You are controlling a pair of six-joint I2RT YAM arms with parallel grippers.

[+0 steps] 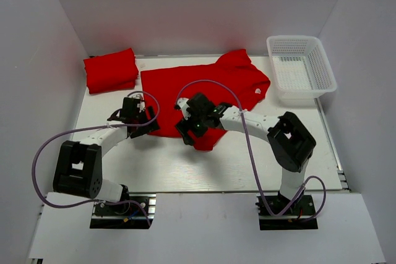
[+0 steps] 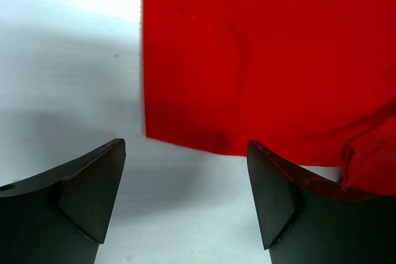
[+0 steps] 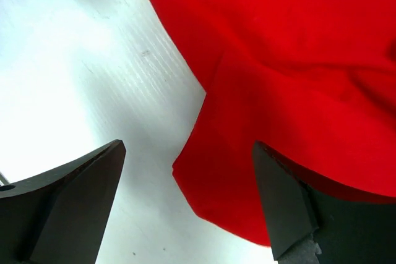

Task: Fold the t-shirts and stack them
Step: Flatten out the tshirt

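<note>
A bright red t-shirt lies spread on the white table, its small white neck label at the right. A second red t-shirt lies folded at the back left. My left gripper is open and empty just off the spread shirt's near left corner; the left wrist view shows that corner ahead of the gripper. My right gripper is open and empty over the shirt's near edge. The right wrist view shows a doubled flap of the shirt reaching between the gripper and the table.
A white plastic mesh basket stands empty at the back right. White walls close in the table at the back and both sides. Purple cables loop over both arms.
</note>
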